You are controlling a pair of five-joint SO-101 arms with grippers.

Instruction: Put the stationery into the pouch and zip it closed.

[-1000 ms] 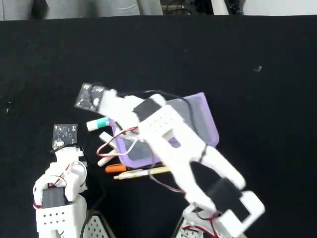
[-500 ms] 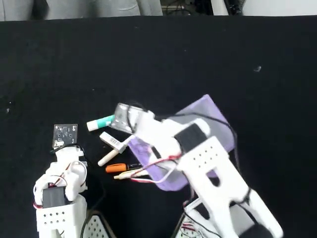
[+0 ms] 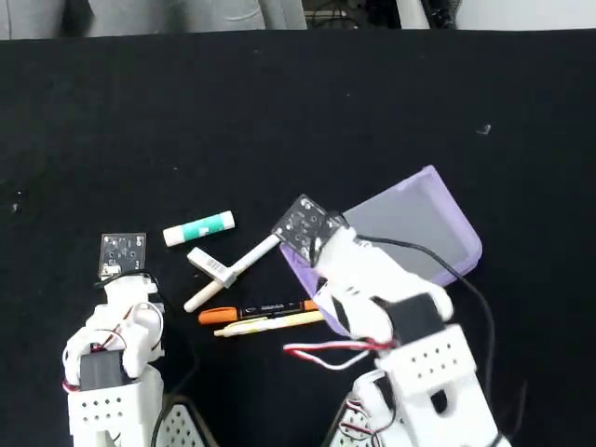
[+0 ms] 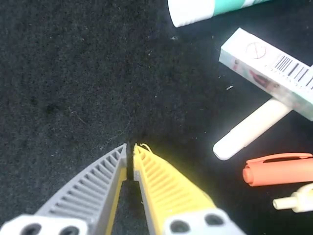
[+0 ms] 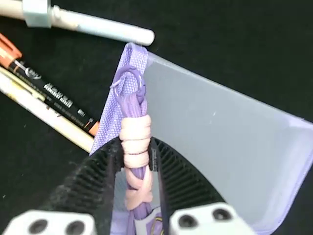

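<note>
Pouch empty as far as you see; pens, glue stick lie left of it. Your right gripper pinches zipper pull; left gripper pressed together. Loading, zipping remain.

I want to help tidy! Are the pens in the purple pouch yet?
Out. The orange pen, yellow pen, white marker and glue stick lie on the black table beside the pouch.
</note>
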